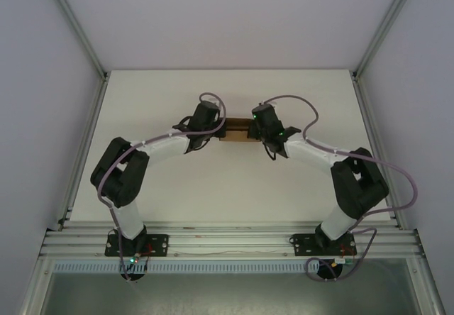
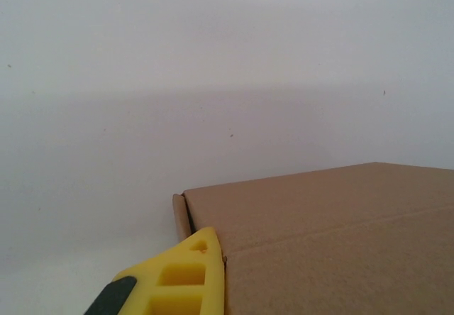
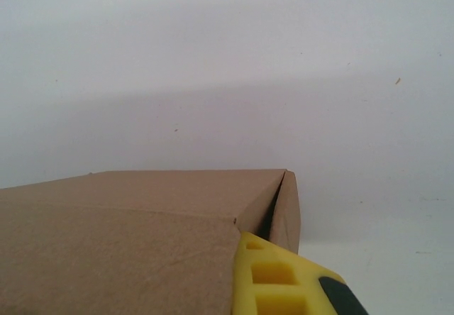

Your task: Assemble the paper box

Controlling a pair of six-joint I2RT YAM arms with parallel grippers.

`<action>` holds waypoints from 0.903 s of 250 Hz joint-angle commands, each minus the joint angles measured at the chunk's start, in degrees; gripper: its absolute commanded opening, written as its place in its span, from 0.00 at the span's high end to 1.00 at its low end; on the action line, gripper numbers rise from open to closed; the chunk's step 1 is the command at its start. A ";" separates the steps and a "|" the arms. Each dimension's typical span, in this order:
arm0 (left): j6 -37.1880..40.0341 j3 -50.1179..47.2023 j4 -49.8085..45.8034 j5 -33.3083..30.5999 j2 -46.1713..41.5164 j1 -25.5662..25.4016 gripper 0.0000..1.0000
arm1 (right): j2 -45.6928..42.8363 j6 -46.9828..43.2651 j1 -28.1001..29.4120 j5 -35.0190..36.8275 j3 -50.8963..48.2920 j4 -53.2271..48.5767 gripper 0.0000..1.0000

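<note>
Thin brown kraft cardboard paper box (image 1: pixel 236 129) looks light and creasable; grip its folded ends. Finger spread of left gripper (image 1: pixel 215 130) and right gripper (image 1: pixel 257 130): cannot tell.

Both arms are bending inward, w/ the L arm (image 1: pixel 131 169) and R arm (image 1: pixel 355 184) meeting approx. mid-table toward the far side, where the brown paper box (image 1: pixel 237 130) is raised above the white table (image 1: pixel 234 194) btwn the two wrists. The L gripper (image 1: pixel 218 128) is sitting at the box's L end and the R gripper (image 1: pixel 255 128) at its R end, but their grip isn't readable. Lilac cables (image 1: pixel 294 98) are looping over each wrist, and both bases are sitting on the aluminium rail (image 1: pixel 227 240) at the near edge.
</note>
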 commanded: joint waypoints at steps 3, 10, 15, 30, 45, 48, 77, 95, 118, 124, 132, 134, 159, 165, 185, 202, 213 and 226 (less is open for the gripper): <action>-0.09 -1.26 4.18 7.89 -3.31 -2.38 0.80 | -2.86 -3.55 2.37 0.16 -3.97 5.98 1.00; -0.05 -1.38 3.74 8.05 -3.63 -2.39 0.76 | -3.54 -4.53 2.67 0.26 -5.08 7.01 1.00; -0.10 -1.52 3.46 8.16 -3.80 -2.39 0.73 | -3.93 -5.35 2.89 0.37 -5.87 7.83 1.00; -0.20 -1.65 2.17 8.36 -4.60 -2.39 0.59 | -5.07 -7.32 3.56 0.83 -8.35 10.10 1.00; -0.38 -2.28 1.72 8.96 -5.67 -2.39 0.51 | -5.80 -9.03 3.96 0.83 -10.22 11.41 1.00; -0.52 -2.47 1.74 9.17 -6.03 -2.43 0.49 | -5.98 -9.31 4.03 0.99 -10.53 11.66 1.00; -0.77 -4.06 0.57 10.21 -9.56 -2.43 0.26 | -7.33 -12.46 4.66 1.62 -13.36 14.51 1.00; -1.05 -4.42 -1.40 9.79 -12.03 -2.37 0.11 | -7.94 -14.61 5.22 2.07 -14.08 15.40 1.00; -1.53 -4.21 -4.71 8.22 -14.45 -2.45 0.00 | -8.12 -17.30 6.05 2.75 -14.33 16.23 1.00; -1.71 -4.10 -5.64 7.67 -15.01 -2.40 0.00 | -7.98 -18.22 6.24 2.67 -14.32 16.31 1.00; -1.82 -3.94 -6.94 6.64 -15.69 -2.39 0.00 | -7.92 -19.35 6.50 2.92 -14.33 16.40 1.00; -1.90 -3.95 -7.32 6.26 -15.86 -2.41 0.00 | -7.82 -19.50 6.58 3.12 -14.39 16.41 1.00; -2.90 -3.25 -11.98 1.92 -17.50 -2.39 0.00 | -7.05 -21.56 7.44 5.31 -13.75 15.76 1.00; -3.06 -3.15 -12.97 0.68 -17.90 -2.43 0.00 | -6.81 -21.83 7.56 5.55 -13.65 15.70 1.00; -3.91 -3.19 -15.74 -3.48 -19.12 -2.25 0.00 | -6.38 -22.60 7.84 6.28 -13.61 15.65 1.00; -4.54 -3.32 -17.89 -5.75 -19.98 -1.97 0.00 | -6.37 -23.49 8.11 6.92 -13.87 15.85 1.00; -4.95 -3.06 -19.44 -6.61 -20.50 -1.54 0.00 | -6.46 -24.41 8.19 7.08 -14.11 15.96 1.00; -5.81 -2.95 -20.76 -7.35 -21.19 -0.84 0.00 | -6.47 -25.63 8.49 6.99 -14.25 16.27 1.00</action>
